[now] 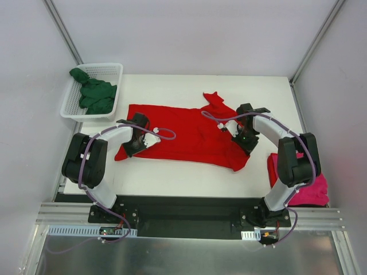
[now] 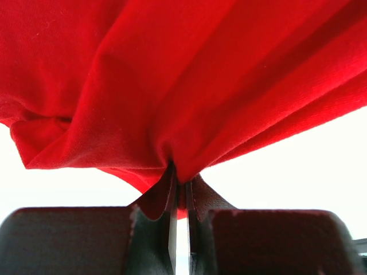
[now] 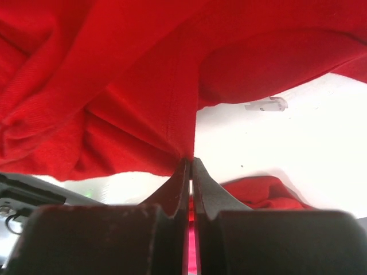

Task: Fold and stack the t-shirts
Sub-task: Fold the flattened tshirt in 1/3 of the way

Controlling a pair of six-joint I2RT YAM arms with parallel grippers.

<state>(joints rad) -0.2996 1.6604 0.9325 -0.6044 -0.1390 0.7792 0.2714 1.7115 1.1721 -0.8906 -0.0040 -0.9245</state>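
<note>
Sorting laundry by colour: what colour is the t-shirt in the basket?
The t-shirt is dark green; top external view.

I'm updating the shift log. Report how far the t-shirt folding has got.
Done: a pink t-shirt is folded and stacked on a folded red one at the table's right edge. In hand: the red t-shirt lies mostly spread on the table, left fingers and right fingers each shut on it. Left: fold it, then the green t-shirt crumpled in the basket, then stack both.

White table [image 1: 172, 172] boxed in by pale walls [image 1: 189, 34] and grey corner posts [image 1: 62, 28]. Brushed metal sheet [image 1: 183, 255] in front. Evenly lit.
</note>
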